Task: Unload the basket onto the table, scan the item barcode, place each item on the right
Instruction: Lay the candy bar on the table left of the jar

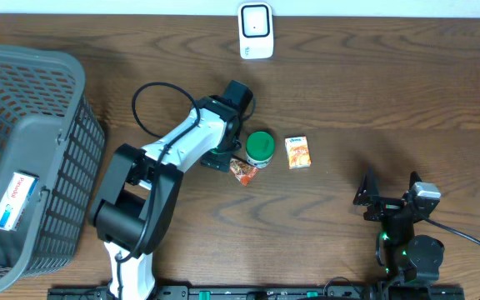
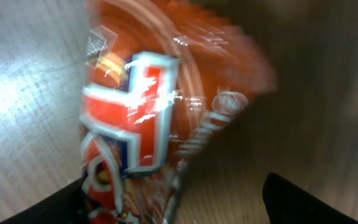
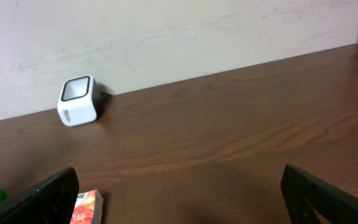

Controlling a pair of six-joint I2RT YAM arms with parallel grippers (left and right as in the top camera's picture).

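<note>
The left gripper's (image 2: 174, 183) jaws are standing spread around the snack packet (image 1: 242, 172) without pinching it, and the right gripper's (image 3: 179, 199) jaws are hanging released. The packet is lying on the bench (image 1: 373, 92) just beside the green-lidded jar (image 1: 260, 147), well apart from the white scanner (image 1: 255, 31) at the far edge. Its film is looking glossy, crinkled and slippery over a soft pillow shape, so I am judging a good grip as one closing across the flatter body, leaving the barcode panel uncovered and taut for the scanner's window.
</note>
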